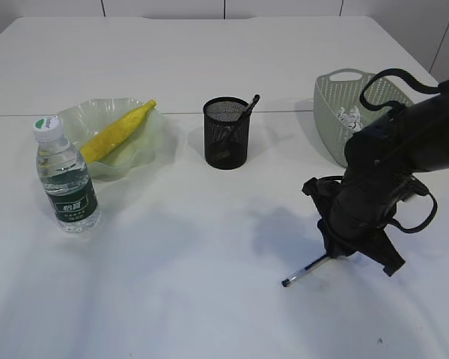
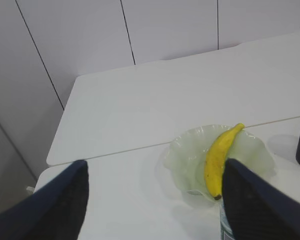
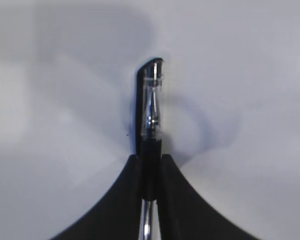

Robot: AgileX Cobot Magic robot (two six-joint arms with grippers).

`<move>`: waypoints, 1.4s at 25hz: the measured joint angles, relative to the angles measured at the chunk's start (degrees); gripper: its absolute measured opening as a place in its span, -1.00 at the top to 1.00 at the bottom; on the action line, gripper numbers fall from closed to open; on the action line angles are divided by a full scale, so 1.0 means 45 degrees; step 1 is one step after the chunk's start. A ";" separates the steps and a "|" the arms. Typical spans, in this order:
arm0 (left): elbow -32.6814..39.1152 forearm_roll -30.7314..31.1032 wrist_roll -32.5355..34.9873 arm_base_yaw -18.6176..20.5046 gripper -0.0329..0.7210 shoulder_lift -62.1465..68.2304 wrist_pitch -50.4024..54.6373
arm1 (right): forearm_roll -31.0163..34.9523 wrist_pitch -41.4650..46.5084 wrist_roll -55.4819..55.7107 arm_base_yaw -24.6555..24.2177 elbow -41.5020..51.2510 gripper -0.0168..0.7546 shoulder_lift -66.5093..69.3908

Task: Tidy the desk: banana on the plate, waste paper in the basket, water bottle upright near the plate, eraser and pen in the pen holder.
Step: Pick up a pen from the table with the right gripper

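One pen (image 1: 305, 270) left, lower right of frame, pinched in the right gripper (image 3: 150, 175) with jaws clamped on the barrel, tip touching the desk (image 1: 209, 299). Left gripper (image 2: 155, 200) idle, spread wide off to the left of the plate (image 2: 187, 160). Could slip or swivel on that slick clear barrel; could snag on the holder (image 1: 227, 133) rim, black wire mesh, light enough to tip. Banana (image 1: 118, 132) on the wavy translucent plate, bottle (image 1: 66, 176) upright beside it. Paper in the perforated basket (image 1: 333, 112).

Banana (image 1: 118, 131) lies in the wavy green plate (image 1: 146, 149), bottle (image 1: 66, 178) upright beside it (white-capped).
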 joint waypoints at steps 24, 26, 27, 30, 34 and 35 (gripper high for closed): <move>0.0000 0.0000 0.0000 0.0000 -0.65 0.0000 0.0000 | -0.1399 -0.0621 -0.6056 0.0000 -0.0067 0.83 0.0000; 0.0000 0.0000 0.0000 0.0000 -0.65 0.0000 0.0000 | -0.1660 -0.0788 -0.6211 0.0000 -0.0067 0.83 0.0000; 0.0000 0.0000 0.0000 0.0000 -0.65 0.0000 0.0000 | -0.1811 -0.0820 -0.6242 0.0000 -0.0067 0.83 0.0000; 0.0000 0.0000 0.0000 0.0000 -0.65 0.0000 0.0000 | -0.2432 -0.1024 -0.6458 0.0000 -0.0067 0.83 0.0000; 0.0000 0.0000 0.0000 0.0000 -0.65 0.0000 0.0000 | -0.3140 -0.1437 -0.6598 0.0000 -0.0067 0.83 0.0000; 0.0000 0.0000 0.0000 0.0000 -0.65 0.0000 0.0000 | -0.3314 -0.1613 -0.6618 0.0000 -0.0067 0.83 0.0000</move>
